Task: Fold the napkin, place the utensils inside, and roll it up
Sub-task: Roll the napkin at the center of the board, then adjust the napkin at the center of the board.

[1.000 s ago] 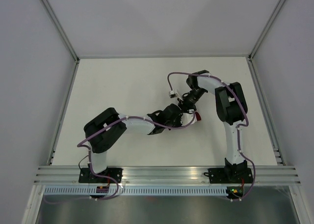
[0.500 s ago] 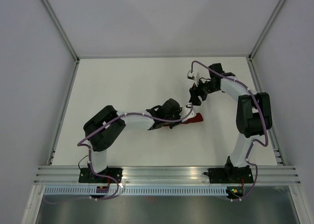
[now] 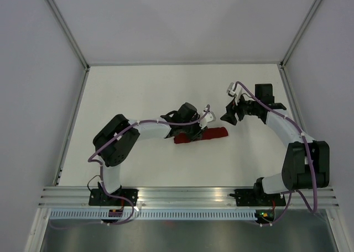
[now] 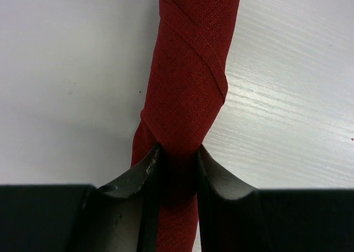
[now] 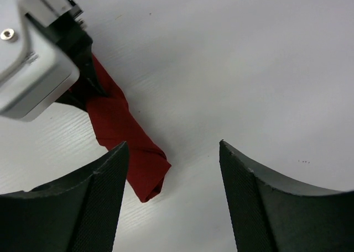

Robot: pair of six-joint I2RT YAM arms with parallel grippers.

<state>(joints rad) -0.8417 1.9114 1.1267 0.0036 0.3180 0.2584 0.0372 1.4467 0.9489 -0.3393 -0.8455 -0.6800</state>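
Low in the centre of the overhead view, the left gripper (image 4: pixel 177 161) has its jaws pinching the napkin (image 3: pixel 215 134) partway along its length, probably to keep the wrap from springing loose. The napkin lies on the white surface (image 3: pixel 138 92) as a tight maroon roll with a spiral overlap. No fork shows, and whether one sits inside cannot be told. Farther back, right of centre, the right gripper (image 3: pixel 228 117) hangs near the roll's free end without touching it, jaws spread and empty. The rolling looks essentially done.
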